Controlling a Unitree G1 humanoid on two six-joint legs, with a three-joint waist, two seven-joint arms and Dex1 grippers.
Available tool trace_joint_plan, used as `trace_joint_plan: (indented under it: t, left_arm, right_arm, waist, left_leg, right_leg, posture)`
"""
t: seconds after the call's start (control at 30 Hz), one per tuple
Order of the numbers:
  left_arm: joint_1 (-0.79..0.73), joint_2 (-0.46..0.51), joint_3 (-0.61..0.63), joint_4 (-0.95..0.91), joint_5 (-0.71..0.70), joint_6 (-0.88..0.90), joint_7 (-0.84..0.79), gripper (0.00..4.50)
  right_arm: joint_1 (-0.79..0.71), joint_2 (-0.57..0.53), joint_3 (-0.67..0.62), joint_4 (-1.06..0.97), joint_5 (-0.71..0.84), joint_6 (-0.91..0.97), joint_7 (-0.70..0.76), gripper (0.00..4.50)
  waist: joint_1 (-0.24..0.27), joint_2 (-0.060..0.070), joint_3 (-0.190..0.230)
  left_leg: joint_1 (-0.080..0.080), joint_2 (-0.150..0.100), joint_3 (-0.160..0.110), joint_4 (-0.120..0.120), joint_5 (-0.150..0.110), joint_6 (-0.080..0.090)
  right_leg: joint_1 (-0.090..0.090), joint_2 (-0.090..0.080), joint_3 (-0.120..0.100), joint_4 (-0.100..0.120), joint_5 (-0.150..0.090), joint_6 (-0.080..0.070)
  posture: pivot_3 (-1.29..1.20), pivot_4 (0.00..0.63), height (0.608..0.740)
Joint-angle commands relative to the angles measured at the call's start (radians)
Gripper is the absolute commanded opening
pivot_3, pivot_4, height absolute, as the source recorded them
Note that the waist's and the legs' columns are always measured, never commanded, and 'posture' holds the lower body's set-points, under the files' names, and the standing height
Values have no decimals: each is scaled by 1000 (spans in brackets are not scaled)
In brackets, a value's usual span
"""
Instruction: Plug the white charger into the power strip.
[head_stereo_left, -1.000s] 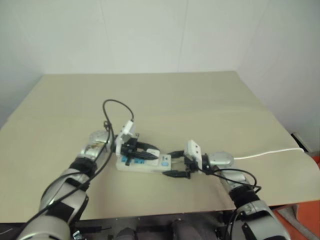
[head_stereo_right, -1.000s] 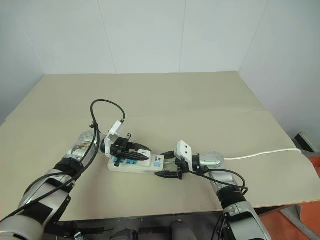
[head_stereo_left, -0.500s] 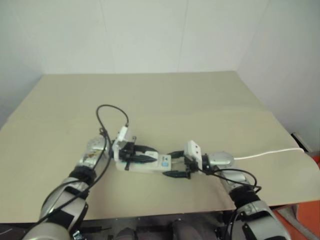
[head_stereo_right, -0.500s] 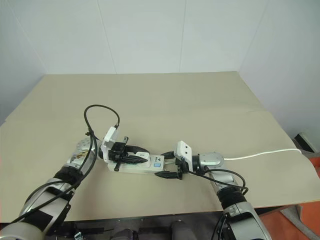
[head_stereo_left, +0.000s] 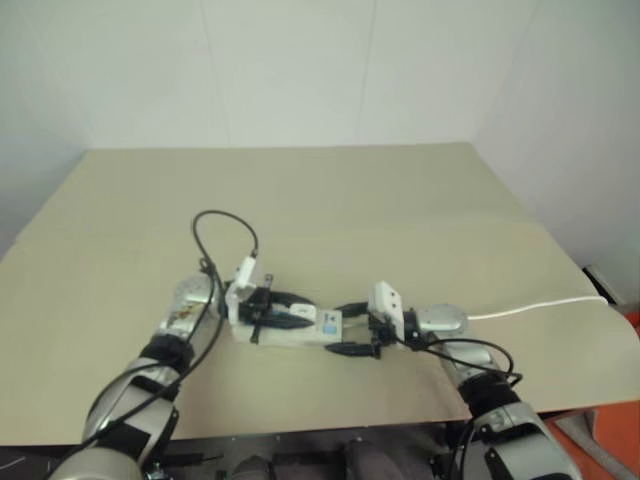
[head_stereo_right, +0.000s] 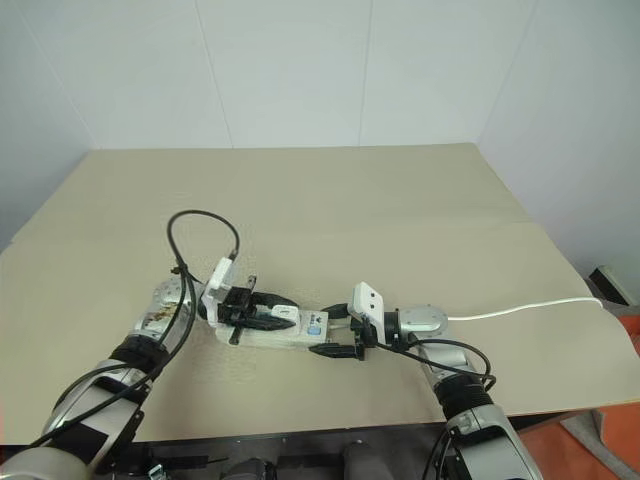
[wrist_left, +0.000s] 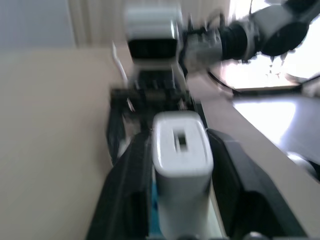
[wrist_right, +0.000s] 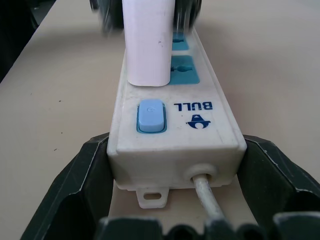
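- Lying flat on the tan table (head_stereo_right: 400, 220), near its front edge: the power strip (wrist_right: 175, 120), long and white, with blue socket faces and a blue switch (wrist_right: 150, 115) at the end nearest the right arm.
- Gripping that switch end from both long sides: the right gripper (head_stereo_right: 338, 338), its two black fingers (wrist_right: 82, 175) pressed against the strip's walls, as seen in the right wrist view.
- Running out from the same end: a thin white cable (head_stereo_right: 520, 306), trailing across the table toward its right edge.
- Standing upright on the strip, in the socket just beyond the switch: the white charger (wrist_right: 149, 40), a small plain white block, its base down against the socket face.
- Flanking the charger on either side in the left wrist view: the black fingers (wrist_left: 125, 195) of the left gripper (head_stereo_right: 262, 310), with a thin gap visible along at least one side; cannot tell whether still pinching or already slack.
- Reaching in level from the left end of the strip: the left gripper, its fingers stretched along the strip's top, pointing toward the right gripper.
- Facing each other along the strip: both grippers, near but apart, with the charger and the switch between them.
- Looping up above the left wrist: a black cable (head_stereo_right: 205, 225) of the arm itself.
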Motion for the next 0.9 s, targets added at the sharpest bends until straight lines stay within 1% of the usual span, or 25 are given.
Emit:
trace_joint_plan:
  t: [0.03, 0.2, 0.37, 0.43, 0.6, 0.67, 0.73, 0.77, 0.8, 0.9]
  left_arm:
    - [9, -16, 33, 13, 18, -14, -3, 2923]
    - [27, 6, 36, -72, -14, 26, -3, 4417]
    - [34, 46, 82, -163, -57, 78, -3, 4468]
    - [23, 73, 123, -210, -84, 144, -3, 4468]
    - [-33, 148, 327, -318, -199, 407, 26, 4468]
    - [-67, 196, 417, -305, -238, 483, 37, 4468]
    - [-95, 238, 490, -256, -229, 486, 46, 4500]
    - [-101, 249, 511, -241, -215, 481, 49, 4500]
    - [-96, 269, 530, -220, -195, 473, 46, 4500]
    - [-68, 313, 563, -195, -154, 479, 22, 4500]
  right_arm:
    - [-1, 10, 12, -21, 7, 4, 4, 3409]
    - [-2, 11, 11, -16, 7, 2, 4, 3409]
    - [-3, 10, 10, -13, 6, 1, 4, 3409]
    - [-3, 10, 10, -13, 5, 1, 4, 3409]
    - [-2, 8, 10, -13, 3, -4, 6, 3409]
    - [-2, 6, 9, -8, 7, -20, 18, 3409]
    - [2, 1, 9, -2, -11, -84, 11, 4134]
    - [0, 1, 9, 1, -5, -84, 21, 4302]
    - [-1, -1, 7, -1, 2, -90, 29, 4407]
    - [-4, -8, -5, -11, 28, -82, 47, 4407]
  waist:
    - [0, 0, 0]
    - [0, 0, 0]
    - [-1, 0, 0]
    - [-1, 0, 0]
    - [-1, 0, 0]
    - [-2, 0, 0]
    - [-4, 0, 0]
    - [-3, 0, 1]
    - [-1, 0, 1]
    - [2, 0, 1]
  left_leg:
    - [1, 0, 0, 0, 0, 0]
    - [0, 0, 0, -1, 0, 0]
    - [0, 0, 0, -1, 0, 0]
    - [0, 0, 0, -1, 0, 0]
    - [-1, 1, 0, -1, 0, 0]
    - [-1, 1, 0, -1, 0, 0]
    - [-1, 1, 0, -2, 0, 0]
    - [-1, 1, 0, -2, 0, 0]
    - [-1, 1, 0, -3, 0, 0]
    - [-1, 1, 0, -3, 0, 0]
  right_leg:
    - [1, 0, 0, 0, 0, 0]
    - [0, 0, 0, -1, 0, 0]
    - [-1, 0, 0, -1, 0, 0]
    - [-1, 0, 0, -1, 0, 0]
    - [-1, 0, 0, -1, 0, 0]
    - [-1, 0, 0, -1, 0, 0]
    - [-2, 0, 0, -2, 0, 0]
    - [-2, 0, 0, -2, 0, 0]
    - [-2, 0, 0, -2, 0, 0]
    - [-1, 0, -1, -4, 0, 0]
  posture:
    - [0, 150, 740]
    - [0, 150, 740]
    - [0, 150, 740]
    - [0, 150, 740]
    - [0, 150, 740]
    - [0, 150, 740]
    - [0, 150, 740]
    - [0, 150, 740]
    - [0, 150, 740]
    - [0, 150, 740]
